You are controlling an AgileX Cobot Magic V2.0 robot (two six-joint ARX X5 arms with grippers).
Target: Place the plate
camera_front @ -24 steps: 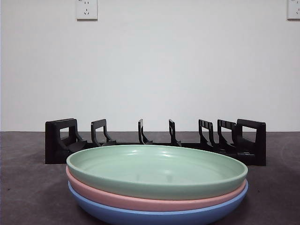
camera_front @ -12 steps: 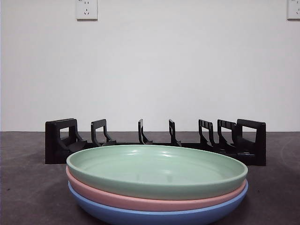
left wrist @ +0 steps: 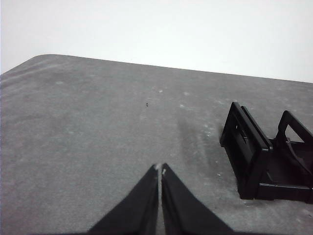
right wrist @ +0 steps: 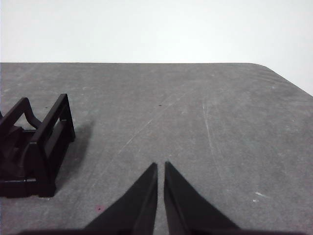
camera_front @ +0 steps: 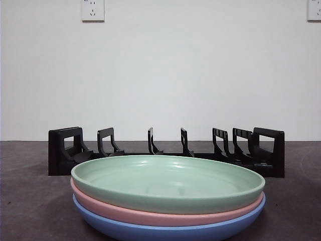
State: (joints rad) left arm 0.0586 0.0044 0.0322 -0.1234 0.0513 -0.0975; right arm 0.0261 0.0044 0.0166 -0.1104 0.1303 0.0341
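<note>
The green plate (camera_front: 168,183) lies flat on top of a pink and a blue one, in front of the black rack (camera_front: 165,150). Both the left gripper (left wrist: 160,170) and right gripper (right wrist: 161,165) (jaws together, empty) wait beyond opposite rack ends; neither looks nearer.

Left hand (left wrist: 160,170) closed above grey table (left wrist: 88,127), black rack (left wrist: 266,156) end nearby

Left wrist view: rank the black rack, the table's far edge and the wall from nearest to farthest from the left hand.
1. Black rack: its end frame stands on the table just off to one side of the left hand.
2. Table's far edge: well ahead, past a bare grey stretch.
3. Wall: behind that edge, farthest.
</note>
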